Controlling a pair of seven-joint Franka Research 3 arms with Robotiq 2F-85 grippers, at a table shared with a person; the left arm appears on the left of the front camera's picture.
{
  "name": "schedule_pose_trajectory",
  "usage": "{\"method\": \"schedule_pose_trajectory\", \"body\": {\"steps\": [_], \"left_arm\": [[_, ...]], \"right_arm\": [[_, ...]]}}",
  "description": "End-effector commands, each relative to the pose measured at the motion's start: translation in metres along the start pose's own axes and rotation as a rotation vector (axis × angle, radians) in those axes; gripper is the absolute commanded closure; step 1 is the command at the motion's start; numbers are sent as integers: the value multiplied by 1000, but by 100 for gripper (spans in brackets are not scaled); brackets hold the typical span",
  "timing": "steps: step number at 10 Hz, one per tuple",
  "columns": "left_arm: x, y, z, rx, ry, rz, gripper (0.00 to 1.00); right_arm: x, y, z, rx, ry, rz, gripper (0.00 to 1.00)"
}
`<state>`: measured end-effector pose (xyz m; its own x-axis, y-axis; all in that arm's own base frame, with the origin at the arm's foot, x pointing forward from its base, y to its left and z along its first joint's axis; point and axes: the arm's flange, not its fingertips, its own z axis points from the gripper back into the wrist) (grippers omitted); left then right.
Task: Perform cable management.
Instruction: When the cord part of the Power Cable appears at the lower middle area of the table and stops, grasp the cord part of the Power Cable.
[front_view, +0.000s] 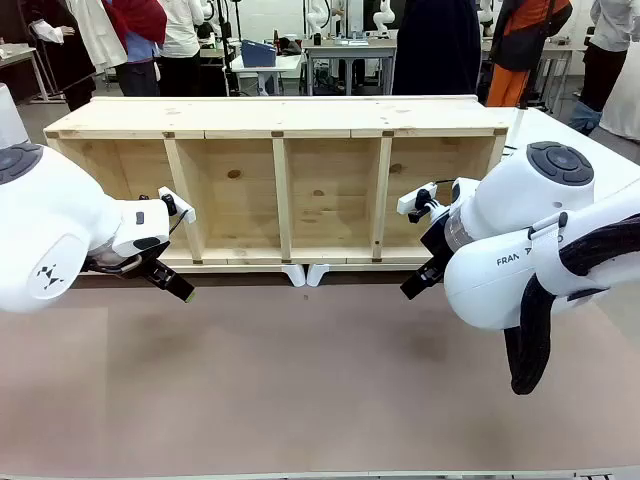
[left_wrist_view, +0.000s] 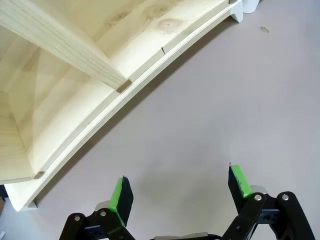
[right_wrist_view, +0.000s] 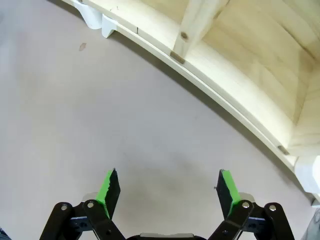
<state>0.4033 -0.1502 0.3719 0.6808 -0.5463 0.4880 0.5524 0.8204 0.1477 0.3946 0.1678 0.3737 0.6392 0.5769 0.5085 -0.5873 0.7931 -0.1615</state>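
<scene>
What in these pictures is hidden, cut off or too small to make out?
- Front view: the right arm covers the lower right corner of the wooden shelf; the shelf hides the table behind it.
- Front view: two white pieces at the shelf's front edge, too small to identify.
- Wrist views: picture edges cut off most of the shelf.

In the front view, the right tool (front_view: 420, 282) is in plain sight to the left of the right arm (front_view: 520, 250), which the picture's right edge cuts off. The left arm (front_view: 50, 235) runs off the left edge. The people (front_view: 435, 50) beyond the wooden shelf unit (front_view: 280, 115) are cut off at the top edge. A small brown speck (right_wrist_view: 82, 46) on the tabletop (right_wrist_view: 100, 125) is too small to identify.
</scene>
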Motion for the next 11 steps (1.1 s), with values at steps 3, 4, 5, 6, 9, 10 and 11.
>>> {"method": "schedule_pose_trajectory", "body": {"steps": [3, 4, 5, 6, 9, 10, 11], "left_arm": [[0, 0, 0, 0, 0, 0, 0], [0, 0, 0, 0, 0, 0, 0], [0, 0, 0, 0, 0, 0, 0], [0, 0, 0, 0, 0, 0, 0], [0, 0, 0, 0, 0, 0, 0], [0, 0, 0, 0, 0, 0, 0], [0, -1, 0, 0, 0, -4, 0]], "right_arm": [[0, 0, 0, 0, 0, 0, 0], [0, 0, 0, 0, 0, 0, 0], [0, 0, 0, 0, 0, 0, 0], [0, 0, 0, 0, 0, 0, 0], [0, 0, 0, 0, 0, 0, 0], [0, 0, 0, 0, 0, 1, 0], [-2, -1, 11, 5, 6, 14, 0]]}}
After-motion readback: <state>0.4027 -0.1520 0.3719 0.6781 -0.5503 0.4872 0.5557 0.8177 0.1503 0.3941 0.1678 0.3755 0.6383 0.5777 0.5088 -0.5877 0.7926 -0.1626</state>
